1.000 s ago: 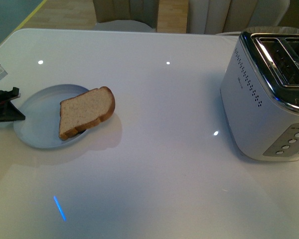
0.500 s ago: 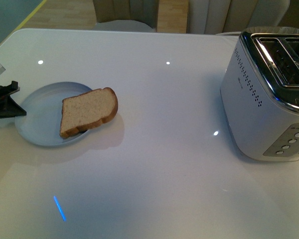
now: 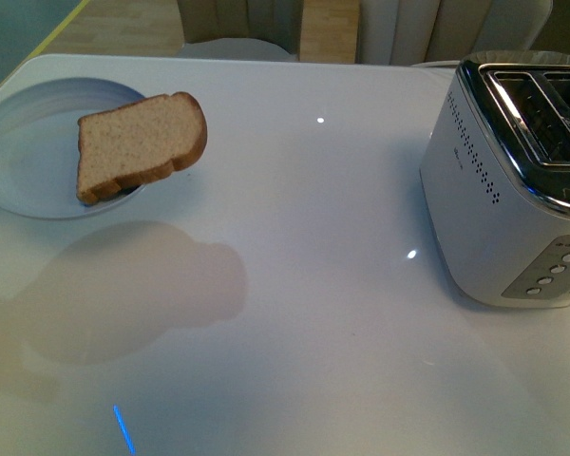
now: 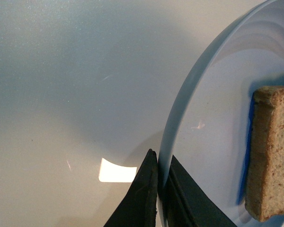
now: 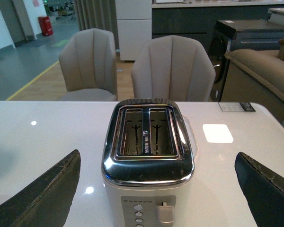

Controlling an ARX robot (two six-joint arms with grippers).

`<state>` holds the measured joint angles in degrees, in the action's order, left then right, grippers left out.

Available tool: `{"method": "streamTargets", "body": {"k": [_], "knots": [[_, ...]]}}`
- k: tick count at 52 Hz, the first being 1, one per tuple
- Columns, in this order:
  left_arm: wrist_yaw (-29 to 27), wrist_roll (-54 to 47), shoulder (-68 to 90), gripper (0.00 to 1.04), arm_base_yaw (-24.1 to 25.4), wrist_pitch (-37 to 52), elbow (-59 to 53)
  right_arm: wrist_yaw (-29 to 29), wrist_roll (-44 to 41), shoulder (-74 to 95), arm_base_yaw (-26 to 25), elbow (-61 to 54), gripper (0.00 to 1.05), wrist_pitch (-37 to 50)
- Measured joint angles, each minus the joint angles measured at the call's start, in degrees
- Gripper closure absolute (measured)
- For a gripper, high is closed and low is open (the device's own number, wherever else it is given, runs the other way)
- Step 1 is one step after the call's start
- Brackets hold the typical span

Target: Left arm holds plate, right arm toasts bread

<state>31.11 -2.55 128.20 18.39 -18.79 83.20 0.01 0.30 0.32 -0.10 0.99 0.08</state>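
Nearest the robot, well to the left of the toaster (image 3: 508, 180), a broad soft shadow (image 3: 138, 290) lies on the glossy white table (image 3: 323, 370). The right gripper (image 5: 157, 156) hovers short of the near, control-button end of the toaster, its jaws spread wide to either side and holding nothing. The toaster's two slots (image 5: 146, 132) face upward. Farther back and well left of the toaster, the left gripper (image 4: 160, 163) has its jaws pinched tight on the rim of the plate (image 4: 213, 109). Judging by the shadow, the plate seems to be clear of the tabletop. The bread (image 3: 141, 142) lies on the plate's toaster-ward side, its rounded end overhanging the rim. Beyond the toaster stand two pale upholstered chairs (image 5: 173, 66).
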Motion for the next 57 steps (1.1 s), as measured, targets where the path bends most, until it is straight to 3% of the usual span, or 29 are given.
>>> {"method": "streamTargets", "body": {"k": [23, 57], "knots": [[-1.4, 3.8, -24.8, 1.02, -4.7, -4.6, -12.9, 0.0, 0.0, 0.0, 0.0, 0.0, 0.09, 0.0], [-7.9, 21.6, -33.7, 1.02, -29.9, -1.2, -18.0, 0.0, 0.0, 0.0, 0.0, 0.0, 0.09, 0.0]]}}
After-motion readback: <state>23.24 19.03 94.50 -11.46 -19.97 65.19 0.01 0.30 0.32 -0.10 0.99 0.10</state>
